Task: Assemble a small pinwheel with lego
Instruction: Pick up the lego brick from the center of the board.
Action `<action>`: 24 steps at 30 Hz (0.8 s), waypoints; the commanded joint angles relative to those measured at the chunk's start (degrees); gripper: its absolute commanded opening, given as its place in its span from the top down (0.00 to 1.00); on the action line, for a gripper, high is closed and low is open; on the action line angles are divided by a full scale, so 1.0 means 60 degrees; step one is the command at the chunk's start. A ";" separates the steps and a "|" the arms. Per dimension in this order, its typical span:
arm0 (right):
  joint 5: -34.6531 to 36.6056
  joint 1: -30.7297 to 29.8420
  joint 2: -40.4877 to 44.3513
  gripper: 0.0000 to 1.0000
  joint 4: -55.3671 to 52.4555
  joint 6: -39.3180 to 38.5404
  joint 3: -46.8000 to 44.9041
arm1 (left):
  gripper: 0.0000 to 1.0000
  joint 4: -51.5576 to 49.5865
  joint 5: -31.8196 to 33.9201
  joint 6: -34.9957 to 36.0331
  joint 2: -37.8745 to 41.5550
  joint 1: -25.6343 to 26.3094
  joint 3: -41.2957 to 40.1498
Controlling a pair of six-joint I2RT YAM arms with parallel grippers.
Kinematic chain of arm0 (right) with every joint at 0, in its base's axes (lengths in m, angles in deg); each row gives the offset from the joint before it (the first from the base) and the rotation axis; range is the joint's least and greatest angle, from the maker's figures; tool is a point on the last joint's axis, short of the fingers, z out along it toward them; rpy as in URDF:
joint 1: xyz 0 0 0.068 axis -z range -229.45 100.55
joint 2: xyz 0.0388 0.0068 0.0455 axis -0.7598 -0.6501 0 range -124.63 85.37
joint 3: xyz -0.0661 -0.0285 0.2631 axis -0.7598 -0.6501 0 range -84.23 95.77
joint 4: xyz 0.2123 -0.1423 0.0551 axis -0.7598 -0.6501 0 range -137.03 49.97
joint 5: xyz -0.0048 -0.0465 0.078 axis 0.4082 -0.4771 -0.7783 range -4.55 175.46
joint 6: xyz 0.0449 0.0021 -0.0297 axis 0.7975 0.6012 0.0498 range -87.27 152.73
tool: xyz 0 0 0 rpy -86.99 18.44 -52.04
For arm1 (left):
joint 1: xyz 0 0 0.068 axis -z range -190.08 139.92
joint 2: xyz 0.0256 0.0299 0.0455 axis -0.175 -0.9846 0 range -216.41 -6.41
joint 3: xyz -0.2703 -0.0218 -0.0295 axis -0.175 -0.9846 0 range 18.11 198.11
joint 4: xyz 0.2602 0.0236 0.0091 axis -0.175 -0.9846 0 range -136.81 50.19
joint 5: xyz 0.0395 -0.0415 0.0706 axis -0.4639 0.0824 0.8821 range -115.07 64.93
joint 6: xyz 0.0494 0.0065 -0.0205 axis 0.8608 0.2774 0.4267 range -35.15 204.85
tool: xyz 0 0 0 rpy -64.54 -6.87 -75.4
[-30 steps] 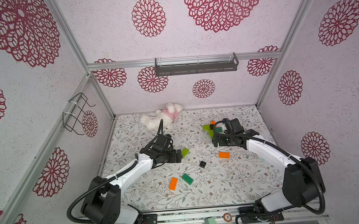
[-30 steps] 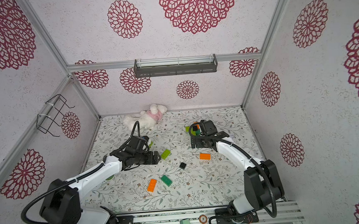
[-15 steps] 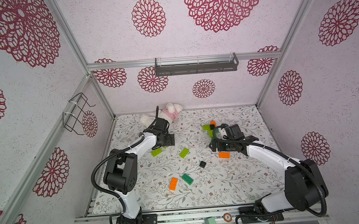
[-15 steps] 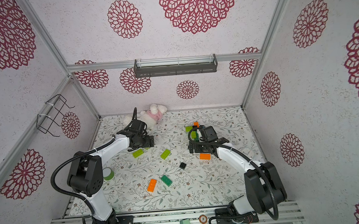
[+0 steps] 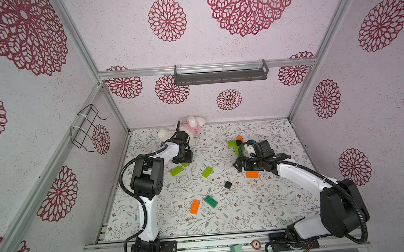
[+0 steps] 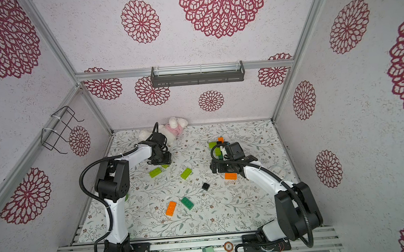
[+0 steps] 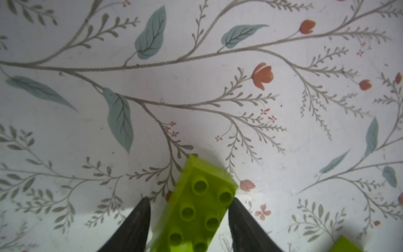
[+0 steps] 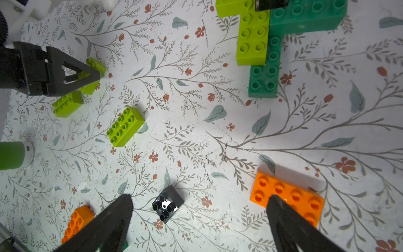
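From the left: the left arm (image 5: 169, 149) reaches to the back of the desk (image 5: 250, 210), just in front of a white plush toy (image 5: 193, 122) that has no part in the build. The left jaws stand astride a lime green brick (image 7: 196, 207), across its short width, presumably to leave the studded top free for pressing. In the left wrist view one finger (image 7: 244, 224) meets the brick's side while a strip of desk shows beside the other, so whether the brick is clamped cannot be told. Just beside it lies a second lime brick (image 5: 176, 171), and further right a third lime brick (image 5: 207, 172), both loose and studs up, a likely stock of blades. Nearer the front, an orange brick (image 5: 195, 206) and a dark green brick (image 5: 211, 201) lie just beside each other; a black square brick (image 5: 228, 184) sits alone near the middle. Right of centre, towards the back, stands the partial pinwheel (image 8: 254, 43): lime and dark green bricks crossed at right angles, parked, it seems, within reach of both arms. The right arm (image 5: 302, 176) hovers just in front of it, the right jaws spread wide and empty above the desk, with a second orange brick (image 8: 294, 192) partly behind one finger (image 8: 290, 227), probably the next piece to take.
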 commanded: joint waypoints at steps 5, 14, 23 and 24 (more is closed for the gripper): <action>-0.0051 -0.0020 0.0127 0.01 0.0017 -0.0097 0.0228 | 0.66 -0.0314 0.0250 -0.0069 -0.0286 -0.0034 0.0507; 0.0046 -0.0019 -0.0049 0.01 0.0135 -0.0087 0.0325 | 0.75 -0.0991 0.0748 -0.1450 -0.0044 0.0604 0.1167; 0.0164 -0.0019 -0.0038 0.01 0.0229 0.0126 0.0203 | 0.76 -0.1307 0.1069 -0.2779 -0.0318 0.2142 0.1934; 0.0170 -0.0019 -0.0038 0.01 0.0229 0.0120 0.0186 | 0.76 -0.1366 0.1097 -0.2840 -0.0441 0.2295 0.2156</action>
